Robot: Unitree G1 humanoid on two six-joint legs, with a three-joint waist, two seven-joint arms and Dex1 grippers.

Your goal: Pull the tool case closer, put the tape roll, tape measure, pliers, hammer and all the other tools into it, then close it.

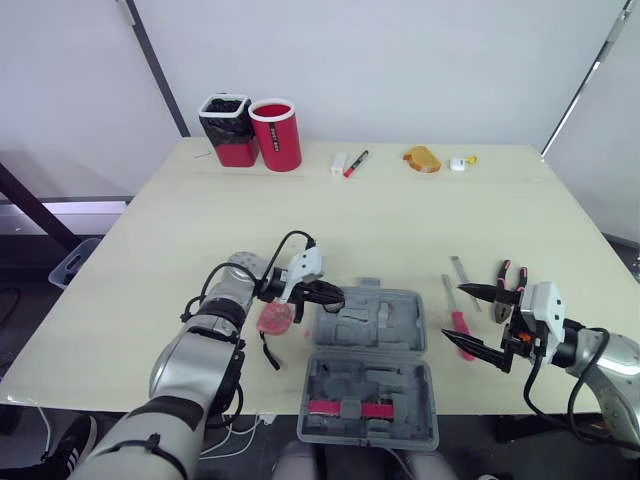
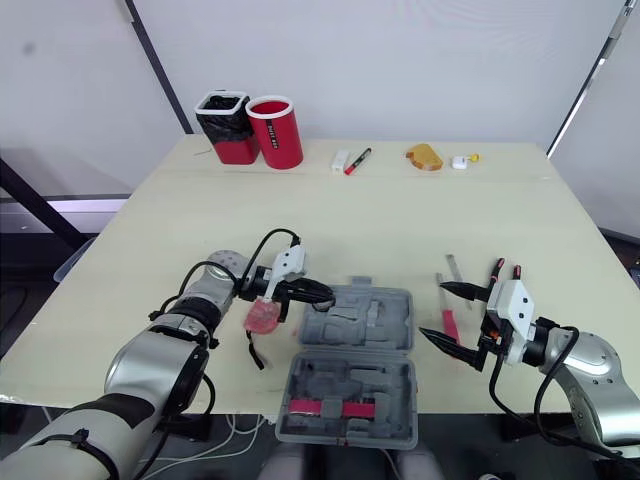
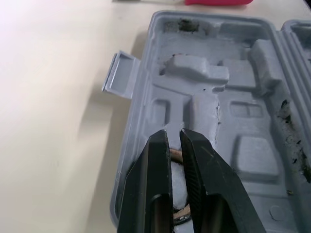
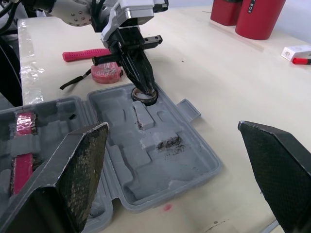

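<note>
Far left on the tabletop (image 1: 400, 220), the red tape measure (image 1: 274, 318) lies under your left wrist, just beside the tool case (image 1: 372, 330), black strap trailing toward you. From the right wrist view there's a pink-handled tool (image 4: 85, 54) lying beyond the tape measure, on the side away from the case.

Now your left gripper (image 4: 147, 87): it reaches over the far-left corner of the case's far half, jaws pinched on the wall of the tape roll (image 4: 145, 96). The roll is down at the corner pocket of the grey moulding; you cannot tell whether it rests on it.

The case lies wide open and flat near the front edge, latch tab pointing away from you. The near half holds a red-pink insert (image 1: 348, 408) in its front pocket, and the far half's other pockets are bare.

Moving right, a red-handled screwdriver (image 1: 458, 325) lies just right of the case, with a flat grey metal piece (image 1: 462, 272) beyond it. Next come the pliers (image 1: 510, 285), red-and-black handles pointing away.

Your right gripper (image 1: 453, 312) hangs over the screwdriver, jaws spread wide, gripping nothing.

Along the far edge sit a black bin (image 1: 225, 125), a red cup (image 1: 277, 133), a red marker (image 1: 355, 163) and an orange object (image 1: 422, 159), well apart from the work.
</note>
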